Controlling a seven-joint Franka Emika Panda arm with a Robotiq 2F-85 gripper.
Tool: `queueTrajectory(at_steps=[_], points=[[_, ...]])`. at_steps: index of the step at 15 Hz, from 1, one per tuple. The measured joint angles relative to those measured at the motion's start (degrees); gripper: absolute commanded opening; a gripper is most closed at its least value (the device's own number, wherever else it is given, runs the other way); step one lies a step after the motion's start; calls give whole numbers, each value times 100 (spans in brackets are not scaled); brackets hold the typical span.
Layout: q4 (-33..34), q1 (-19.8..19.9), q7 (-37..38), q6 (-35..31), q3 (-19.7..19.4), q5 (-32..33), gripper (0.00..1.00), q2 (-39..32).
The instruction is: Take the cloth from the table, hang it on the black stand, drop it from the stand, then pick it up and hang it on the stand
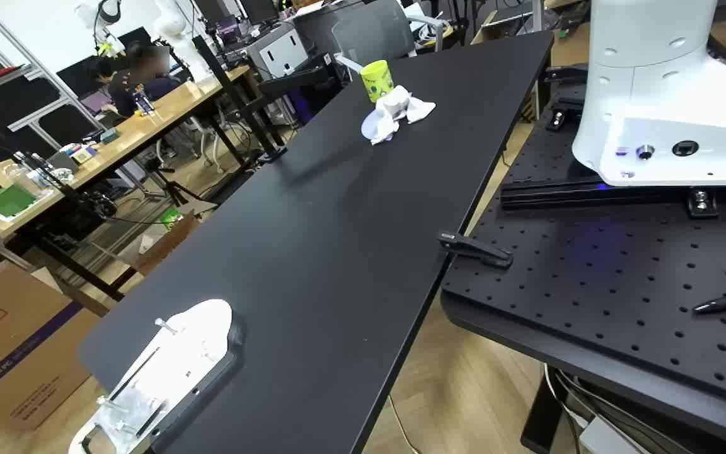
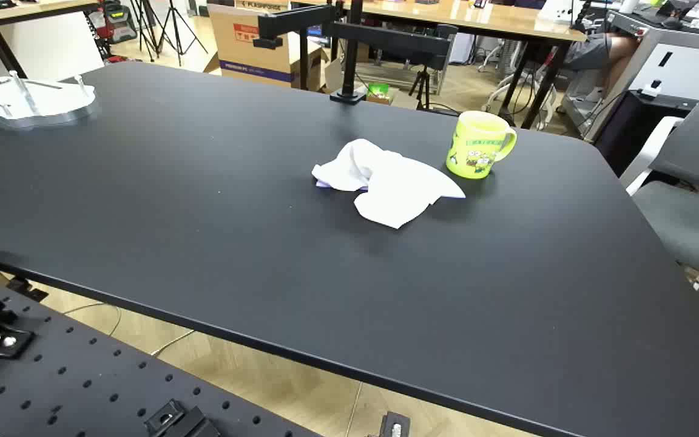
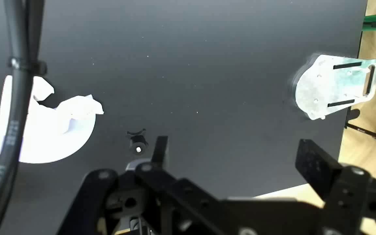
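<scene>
Smooth black table (image 2: 204, 261), white cloth (image 2: 401, 188) lying crumpled in soft, uneven folds, claw (image 3: 233, 149) spread wide

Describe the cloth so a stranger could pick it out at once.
Find the long black table. On it, in both exterior views, stands a yellow-green mug; the cloth lies beside it. The cloth is white, soft and crumpled into folds, unlike the flat pale rounded piece showing beneath it.
</scene>
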State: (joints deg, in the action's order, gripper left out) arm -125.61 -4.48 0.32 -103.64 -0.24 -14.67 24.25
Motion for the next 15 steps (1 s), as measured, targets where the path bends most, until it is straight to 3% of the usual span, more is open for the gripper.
queueTrajectory(at_steps=[15], points=[[-62, 0, -24, -3, 3, 0, 100, -66]])
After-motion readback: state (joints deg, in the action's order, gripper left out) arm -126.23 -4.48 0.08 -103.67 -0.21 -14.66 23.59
